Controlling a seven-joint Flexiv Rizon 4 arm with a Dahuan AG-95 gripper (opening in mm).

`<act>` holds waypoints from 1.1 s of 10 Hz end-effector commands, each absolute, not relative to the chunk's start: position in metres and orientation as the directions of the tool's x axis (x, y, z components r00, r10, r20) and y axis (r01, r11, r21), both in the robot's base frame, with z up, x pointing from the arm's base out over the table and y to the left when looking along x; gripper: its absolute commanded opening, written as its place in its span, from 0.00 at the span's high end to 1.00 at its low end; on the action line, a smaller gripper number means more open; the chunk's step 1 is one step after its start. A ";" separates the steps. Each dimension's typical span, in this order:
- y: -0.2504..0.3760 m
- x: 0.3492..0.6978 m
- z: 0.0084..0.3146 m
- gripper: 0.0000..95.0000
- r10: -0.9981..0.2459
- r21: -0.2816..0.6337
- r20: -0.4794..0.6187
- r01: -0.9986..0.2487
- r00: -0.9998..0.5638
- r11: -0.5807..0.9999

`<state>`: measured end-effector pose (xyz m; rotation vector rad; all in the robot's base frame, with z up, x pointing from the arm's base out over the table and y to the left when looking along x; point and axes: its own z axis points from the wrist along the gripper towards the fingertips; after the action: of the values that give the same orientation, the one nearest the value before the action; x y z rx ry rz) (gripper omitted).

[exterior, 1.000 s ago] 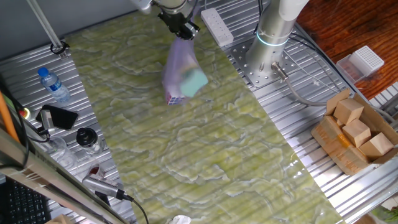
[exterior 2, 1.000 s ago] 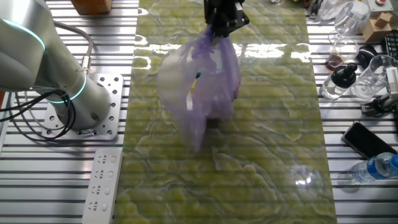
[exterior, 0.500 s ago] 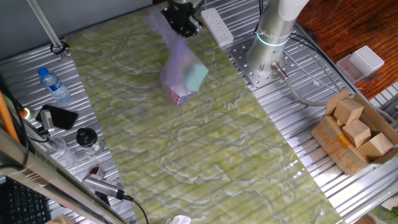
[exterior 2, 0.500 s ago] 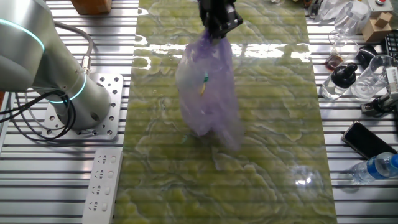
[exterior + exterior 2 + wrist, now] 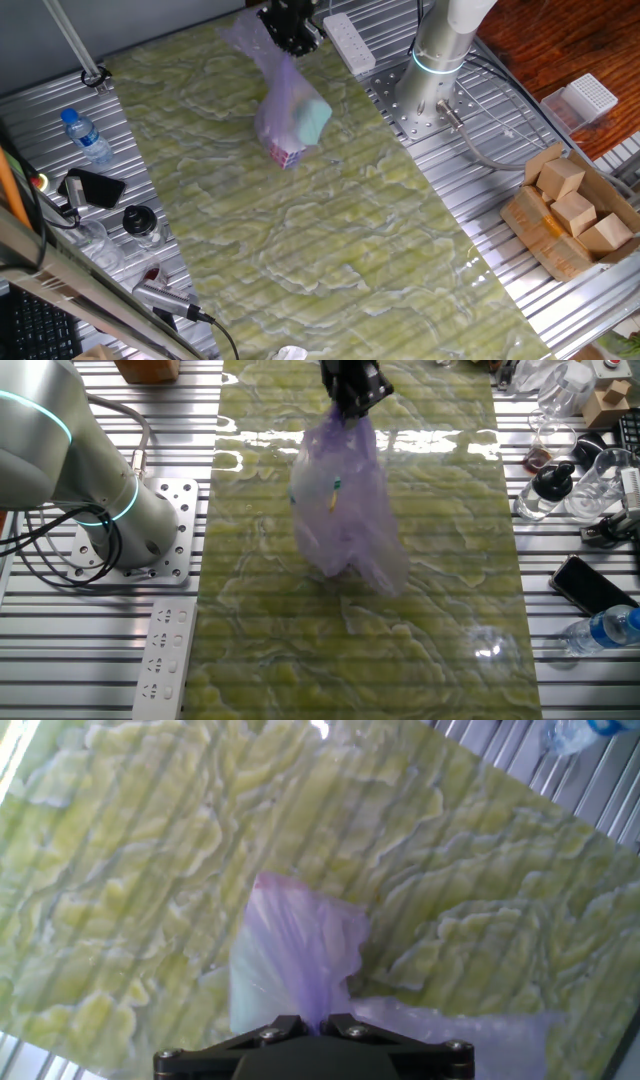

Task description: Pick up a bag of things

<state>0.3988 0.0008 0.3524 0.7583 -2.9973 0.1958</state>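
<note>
The bag of things [image 5: 285, 115] is a pale purple crinkled plastic bag hanging in the air above the green mat. A teal box [image 5: 313, 122] and a small white-pink cube [image 5: 283, 155] show through it. My gripper [image 5: 291, 38] is shut on the bag's gathered top. In the other fixed view the bag [image 5: 345, 510] hangs below the gripper [image 5: 352, 402], its bottom swung to the right. In the hand view the bag [image 5: 295, 955] hangs from between the closed fingers of the gripper [image 5: 314, 1023].
A brown cardboard box of wooden blocks [image 5: 570, 215] stands at the right. A white power strip [image 5: 349, 42] lies by the arm's base [image 5: 432, 90]. A water bottle [image 5: 88, 138], a phone [image 5: 95, 187] and jars sit at the left.
The bag has been lifted a little and swings under the gripper; its bottom has swung across from one side to the other. The gripper has shifted slightly.
</note>
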 end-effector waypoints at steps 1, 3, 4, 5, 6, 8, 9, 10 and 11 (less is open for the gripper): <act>0.001 0.399 0.365 1.00 -0.474 -0.115 0.060 -0.478 -0.879 0.871; 0.002 0.396 0.377 1.00 -0.477 -0.119 0.060 -0.480 -0.877 0.869; 0.003 0.393 0.386 1.00 -0.477 -0.118 0.060 -0.481 -0.877 0.869; 0.004 0.391 0.393 1.00 -0.477 -0.118 0.061 -0.480 -0.877 0.869; 0.005 0.388 0.400 1.00 -0.475 -0.119 0.061 -0.479 -0.878 0.870; 0.009 0.382 0.416 1.00 -0.472 -0.118 0.064 -0.476 -0.879 0.871; 0.011 0.380 0.422 1.00 -0.471 -0.118 0.066 -0.475 -0.880 0.872; 0.014 0.376 0.430 1.00 -0.468 -0.119 0.068 -0.473 -0.881 0.873; 0.016 0.374 0.436 1.00 -0.465 -0.117 0.070 -0.471 -0.882 0.874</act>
<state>0.3722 0.0168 0.4373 0.7490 -3.0068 0.2060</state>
